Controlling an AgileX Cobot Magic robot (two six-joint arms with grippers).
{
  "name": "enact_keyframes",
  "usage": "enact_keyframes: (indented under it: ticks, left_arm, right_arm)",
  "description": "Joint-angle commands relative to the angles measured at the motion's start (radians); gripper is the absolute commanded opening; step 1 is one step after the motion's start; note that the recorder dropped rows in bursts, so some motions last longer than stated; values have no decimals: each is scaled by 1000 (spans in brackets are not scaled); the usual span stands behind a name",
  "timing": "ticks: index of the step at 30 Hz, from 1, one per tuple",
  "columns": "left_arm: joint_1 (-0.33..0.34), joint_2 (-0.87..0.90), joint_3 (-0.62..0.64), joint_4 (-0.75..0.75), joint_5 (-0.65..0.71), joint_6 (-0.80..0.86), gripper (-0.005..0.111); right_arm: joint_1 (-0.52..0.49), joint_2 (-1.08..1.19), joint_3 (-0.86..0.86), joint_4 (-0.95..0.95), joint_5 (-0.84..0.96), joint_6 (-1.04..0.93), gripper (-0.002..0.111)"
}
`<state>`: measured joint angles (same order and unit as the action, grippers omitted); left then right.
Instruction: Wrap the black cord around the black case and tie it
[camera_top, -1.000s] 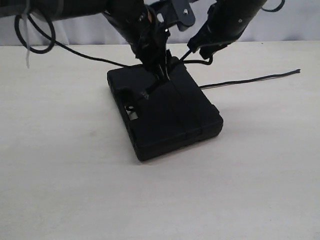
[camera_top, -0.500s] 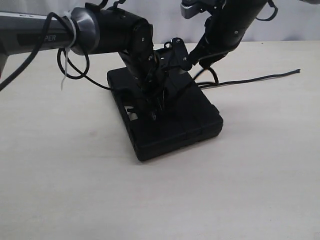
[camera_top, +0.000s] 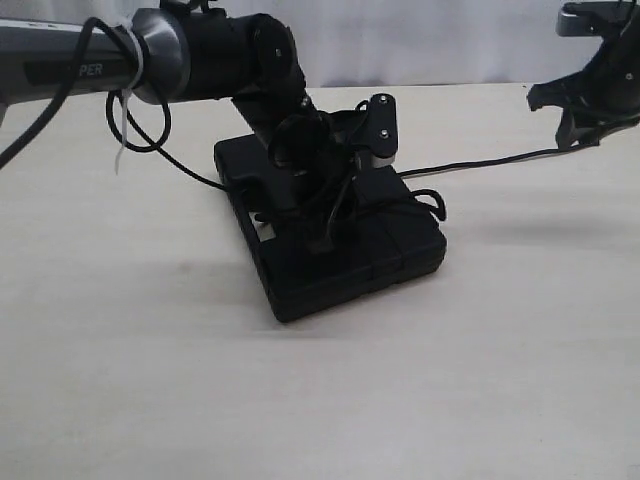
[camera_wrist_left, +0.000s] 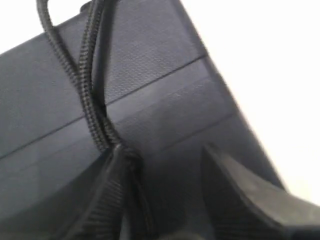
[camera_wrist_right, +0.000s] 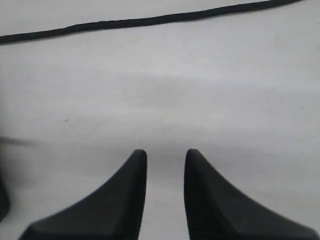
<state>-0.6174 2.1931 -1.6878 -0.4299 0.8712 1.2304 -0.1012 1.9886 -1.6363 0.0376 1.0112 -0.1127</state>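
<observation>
Mid-wrap: the black case (camera_top: 340, 260) sits centre frame, the black cord (camera_top: 480, 162) crossing its lid and trailing upper right; the left gripper (camera_wrist_left: 162, 150) gapes wide beside two strands, seemingly unpinched, the right gripper (camera_wrist_right: 165, 152) slightly parted, empty, likely needing next to seize that tail.

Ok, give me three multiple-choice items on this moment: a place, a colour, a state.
1. The black cord's loose stretch lies: A on the black case lid; B on the table right of the case; C in the right tool.
2. The table is: A green; B black; C pale cream.
3. The right tool is: A open, empty; B shut on the cord; C shut on the case.
Answers: 1 B, it trails over bare table; 2 C, per the exterior view; 3 A, nothing sits between its jaws.
</observation>
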Motion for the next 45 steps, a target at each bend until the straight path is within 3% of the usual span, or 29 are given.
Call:
enact_keyframes:
  ticks: [1, 5, 8, 12, 17, 20, 23, 26, 28, 34, 45]
  left_arm:
    - [1, 38, 0, 65, -108, -50, 42]
    - [3, 40, 0, 150, -147, -89, 17]
    - [7, 40, 0, 188, -145, -89, 0]
    - [17, 40, 0, 192, -165, -79, 0]
    - [26, 29, 0, 179, -229, -83, 0]
    - [26, -24, 0, 152, -222, -97, 0]
    - [26, -66, 0, 149, -227, -110, 0]
    - [26, -79, 0, 149, -227, -110, 0]
    - [26, -79, 0, 149, -225, -110, 0]
    - [26, -79, 0, 163, -229, -110, 0]
    - [26, -79, 0, 159, -244, -106, 0]
  right_arm:
    - [-35, -7, 47, 35, -108, -12, 26]
    - [-65, 37, 43, 53, -135, -5, 28]
    - [-102, 70, 43, 73, -170, 0, 37]
    - [-168, 108, 43, 158, -207, -21, 48]
    - [-235, 154, 17, 301, -213, -86, 47]
    - [-275, 173, 7, 478, -222, -107, 47]
    - [-297, 240, 7, 772, -260, -183, 47]
    - [-262, 367, -9, 1033, -296, -318, 47]
    - [-230, 425, -62, 1069, -308, -342, 47]
    - [-162, 470, -170, 984, -338, -377, 47]
    - [-114, 468, -391, 350, -276, -5, 47]
